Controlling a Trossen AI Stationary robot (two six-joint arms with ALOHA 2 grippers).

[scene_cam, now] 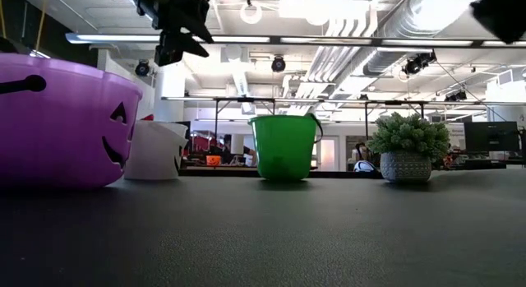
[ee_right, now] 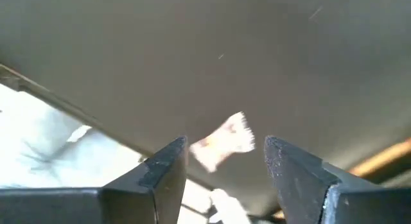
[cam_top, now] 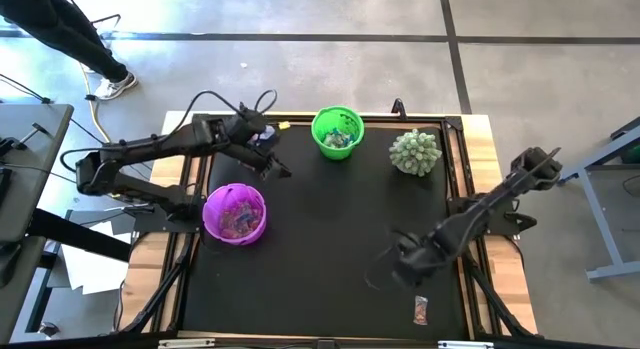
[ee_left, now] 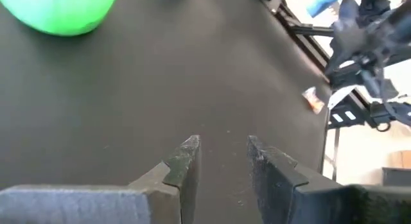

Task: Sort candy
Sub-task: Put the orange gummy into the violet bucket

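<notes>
Overhead, the right gripper [cam_top: 385, 272] hung above the black mat [cam_top: 330, 239] toward its near right part, jaws spread wide with nothing between them. One wrapped candy [cam_top: 421, 309] lay just beyond those jaws, near the mat's front edge and close to its right border; from the right wrist the same candy [ee_right: 225, 142] showed ahead of the gap between the two fingertips [ee_right: 168, 161], not touching either. The left gripper [cam_top: 281, 170] stood over the mat's far left part, jaws partly open and empty, with bare mat under and ahead of them. The green cup [cam_top: 337, 132] stood beside those jaws toward the far edge, with candy inside it, and the purple cup [cam_top: 235, 213] sat near the left border, also filled. A spiky pale-green ball [cam_top: 415, 151] in a pot rested near the far right corner. Between the two grippers the middle of the mat lay open, and the wooden table edge [cam_top: 500, 239] ran just outside the right border.
</notes>
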